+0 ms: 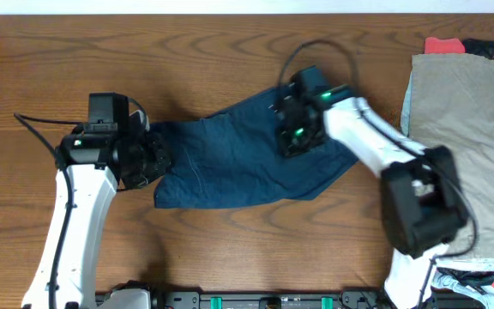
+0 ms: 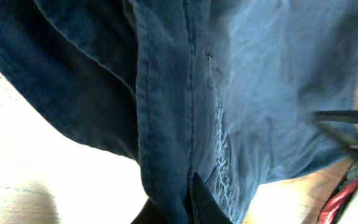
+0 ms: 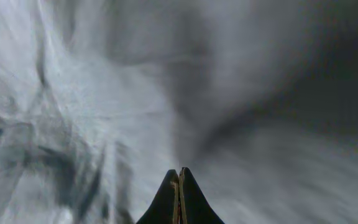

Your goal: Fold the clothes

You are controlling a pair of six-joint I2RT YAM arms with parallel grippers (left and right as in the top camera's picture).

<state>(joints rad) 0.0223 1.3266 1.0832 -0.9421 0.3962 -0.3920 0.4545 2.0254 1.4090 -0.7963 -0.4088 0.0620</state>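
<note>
**Operator:** What does the current step on the navy shorts (image 1: pixel 238 154) require?

**Technician:** The shorts lie mid-tabletop, between the two arms. The left gripper (image 2: pixel 191 202) has its jaws pinching a stitched seam at the garment's left end. The right gripper (image 3: pixel 179 193) is over the middle of the garment with its jaws pressed together. Whether a layer of cloth is caught between them cannot be told. Judged from this, the step is a two-point lift for a fold.
1. Raise both grips evenly.
2. Keep the cloth lightly taut between the grips.
3. Carry one edge over the other in a single arc.
4. Lower the cloth flat before letting go.

Uneven height or slack would probably leave a crooked crease.

**Operator:** What condition is the garment in?

**Technician:** It is dark blue, denim-like cloth with doubled stitch lines and a worn, paler seam. It is spread out but rumpled, with the left end bunched at the grip and the lower edge slanting. No fold is completed yet.

**Operator:** What surrounds it?

**Technician:** There is bare wooden tabletop (image 1: pixel 187 51) on all sides. A khaki-grey garment (image 1: pixel 461 112) lies well apart at the right edge, with a red item (image 1: pixel 442 43) at its top corner
</note>
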